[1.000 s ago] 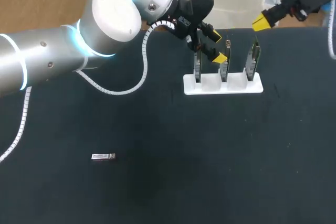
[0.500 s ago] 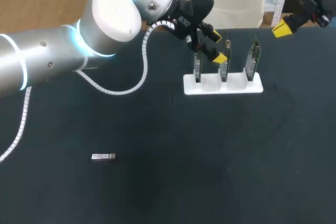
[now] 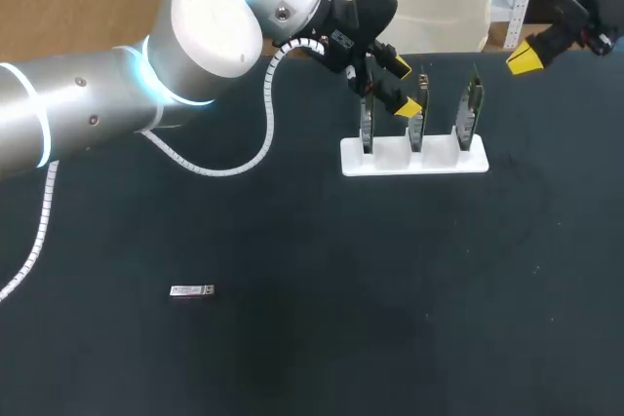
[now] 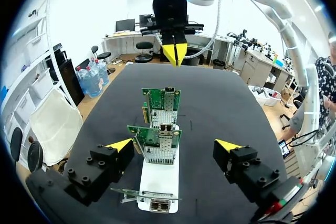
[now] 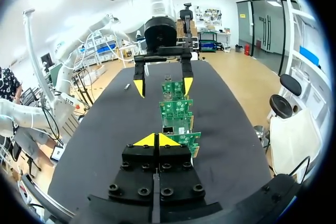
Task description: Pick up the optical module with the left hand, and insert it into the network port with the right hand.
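The optical module [image 3: 191, 290], a small silver bar, lies alone on the black table near its front left; it also shows as a speck [image 5: 127, 85] far off. My left gripper [image 3: 403, 86] hovers open over the white rack [image 3: 414, 157] at the back. The rack's green network cards [image 4: 155, 137] stand ahead of and between its wide-apart fingers [image 4: 122, 145], which touch nothing. My right gripper [image 3: 525, 58] is shut and empty, up and to the right of the rack near the table's back edge. Facing it are the cards [image 5: 176, 109] and the left gripper [image 5: 163, 86].
The white rack [image 4: 158, 181] holds three upright cards in a row. A white cable [image 3: 263, 133] loops from the left arm over the table. The black tabletop [image 3: 390, 299] stretches wide in front of the rack.
The right gripper has drawn away to the right from beside the rack's rightmost card, then held still. Neither the left arm nor the module has moved.
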Robot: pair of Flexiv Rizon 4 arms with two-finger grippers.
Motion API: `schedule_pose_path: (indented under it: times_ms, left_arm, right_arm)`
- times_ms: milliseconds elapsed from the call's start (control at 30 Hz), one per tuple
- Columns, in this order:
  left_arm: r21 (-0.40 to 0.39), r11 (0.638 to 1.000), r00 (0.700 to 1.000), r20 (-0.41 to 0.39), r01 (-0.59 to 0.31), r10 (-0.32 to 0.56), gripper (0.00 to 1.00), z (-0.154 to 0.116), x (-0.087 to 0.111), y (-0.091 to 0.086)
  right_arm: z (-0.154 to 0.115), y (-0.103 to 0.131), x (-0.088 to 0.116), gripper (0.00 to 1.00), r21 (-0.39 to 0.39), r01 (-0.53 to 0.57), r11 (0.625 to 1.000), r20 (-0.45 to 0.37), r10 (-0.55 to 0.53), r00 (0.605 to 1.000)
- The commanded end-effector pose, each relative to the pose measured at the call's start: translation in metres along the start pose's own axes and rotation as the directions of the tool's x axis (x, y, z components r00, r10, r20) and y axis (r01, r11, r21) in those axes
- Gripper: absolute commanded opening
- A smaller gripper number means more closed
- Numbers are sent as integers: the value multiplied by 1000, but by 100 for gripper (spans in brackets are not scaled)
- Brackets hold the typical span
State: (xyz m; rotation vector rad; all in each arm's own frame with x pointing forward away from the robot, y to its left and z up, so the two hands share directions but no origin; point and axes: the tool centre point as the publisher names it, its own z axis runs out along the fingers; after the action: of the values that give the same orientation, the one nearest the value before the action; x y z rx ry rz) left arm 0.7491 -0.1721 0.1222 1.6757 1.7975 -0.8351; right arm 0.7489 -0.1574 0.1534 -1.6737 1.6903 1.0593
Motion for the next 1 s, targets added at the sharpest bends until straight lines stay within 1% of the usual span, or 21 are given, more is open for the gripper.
schedule_pose_path:
  times_ms: [33,233,267,300,833,867,1000]
  left_arm:
    - [0,1000,1000,-4,2,-2,100,0,-1,1]
    - [0,1000,1000,-4,2,-2,100,0,-1,1]
    - [0,1000,1000,-4,2,-2,100,0,-1,1]
    - [0,1000,1000,-4,2,-2,100,0,-1,1]
    - [0,1000,1000,-4,2,-2,100,0,-1,1]
    - [-3,1000,1000,13,1,-1,100,-2,-1,1]
    - [-23,1000,1000,25,-15,15,100,-10,-6,1]
  right_arm:
    - [4,-1,1,0,0,3,1000,-1,-3,1000]
    - [6,-4,0,0,16,-8,1000,0,8,1000]
    - [6,-4,0,48,16,-8,1000,0,8,1000]
    - [6,-4,0,100,16,-8,1000,0,8,1000]
    - [6,-4,0,100,16,-8,1000,0,8,1000]
    - [6,-4,0,100,16,-8,1000,0,8,1000]
    - [6,-4,0,100,16,-8,1000,0,8,1000]
